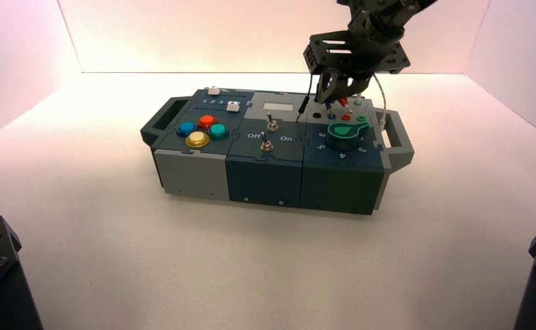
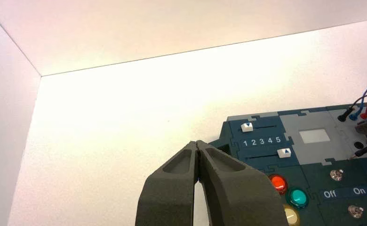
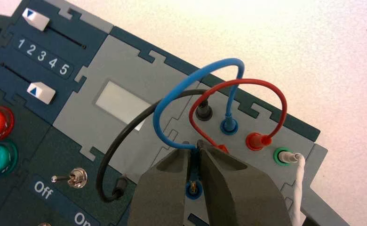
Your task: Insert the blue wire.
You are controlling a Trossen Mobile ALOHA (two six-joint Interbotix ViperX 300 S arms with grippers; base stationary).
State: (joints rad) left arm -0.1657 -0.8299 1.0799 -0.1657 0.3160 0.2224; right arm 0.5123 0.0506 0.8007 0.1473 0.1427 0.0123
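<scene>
The blue wire (image 3: 172,89) runs from a far blue socket (image 3: 228,125) in a loop to my right gripper (image 3: 198,147). That gripper is shut on the wire's blue plug (image 3: 194,160), which shows between the fingers. The plug's metal pin stands at the mouth of a near blue socket (image 3: 192,189); I cannot tell how deep it is. In the high view the right gripper (image 1: 337,93) hovers over the box's back right corner, by the sockets. My left gripper (image 2: 198,144) is shut and empty, held off the box's left end.
A black wire (image 3: 125,127) has a loose plug (image 3: 119,184) lying on the box. A red wire (image 3: 261,89) sits in the red socket (image 3: 256,140). A white lead (image 3: 298,179) sits in the green socket. A toggle switch (image 3: 75,178) and green knob (image 1: 344,134) are near.
</scene>
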